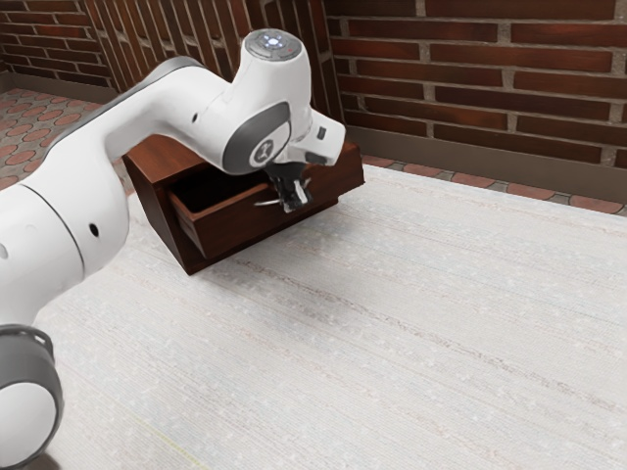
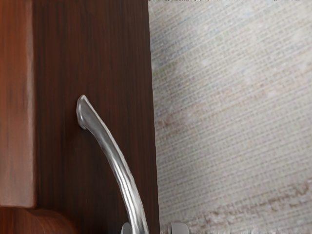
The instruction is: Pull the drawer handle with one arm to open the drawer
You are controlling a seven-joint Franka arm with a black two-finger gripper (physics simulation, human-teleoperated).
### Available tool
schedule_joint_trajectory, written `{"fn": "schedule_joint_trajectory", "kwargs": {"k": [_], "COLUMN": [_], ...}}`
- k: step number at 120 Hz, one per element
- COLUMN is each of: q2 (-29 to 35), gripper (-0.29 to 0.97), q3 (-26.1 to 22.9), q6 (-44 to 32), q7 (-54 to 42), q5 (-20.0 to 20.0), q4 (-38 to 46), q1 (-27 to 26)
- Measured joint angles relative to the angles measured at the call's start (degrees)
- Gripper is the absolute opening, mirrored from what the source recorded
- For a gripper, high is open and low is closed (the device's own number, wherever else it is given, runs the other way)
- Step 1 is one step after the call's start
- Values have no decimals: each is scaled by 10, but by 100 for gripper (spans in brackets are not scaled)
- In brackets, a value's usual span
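Observation:
A dark wooden cabinet (image 1: 157, 162) stands on the table at the exterior view's upper left. Its drawer (image 1: 240, 223) is pulled partway out, and the dark inside shows. A silver curved handle (image 1: 266, 202) sits on the drawer front. My black gripper (image 1: 291, 203) comes down from above and is open around the handle. In the wrist view the handle (image 2: 109, 151) arcs across the dark drawer front (image 2: 63, 146) and runs down between my fingertips (image 2: 178, 227).
The pale table top (image 1: 421, 323) stretches wide to the exterior view's right and front of the drawer. A brick wall (image 1: 490, 69) stands behind the table. My white arm (image 1: 118, 186) crosses above the cabinet from the exterior view's left.

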State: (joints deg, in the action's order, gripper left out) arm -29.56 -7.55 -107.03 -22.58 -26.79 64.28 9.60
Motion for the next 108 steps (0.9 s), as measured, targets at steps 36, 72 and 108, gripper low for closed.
{"fn": "schedule_joint_trajectory", "kwargs": {"k": [36,72,108], "q2": [37,33,32], "gripper": [-5,-4,-15], "q3": [9,18,16], "q6": [8,10,6], "q7": [14,28,42], "q5": [8,26,19], "q4": [49,47,44], "q1": [-39,-59,-52]}}
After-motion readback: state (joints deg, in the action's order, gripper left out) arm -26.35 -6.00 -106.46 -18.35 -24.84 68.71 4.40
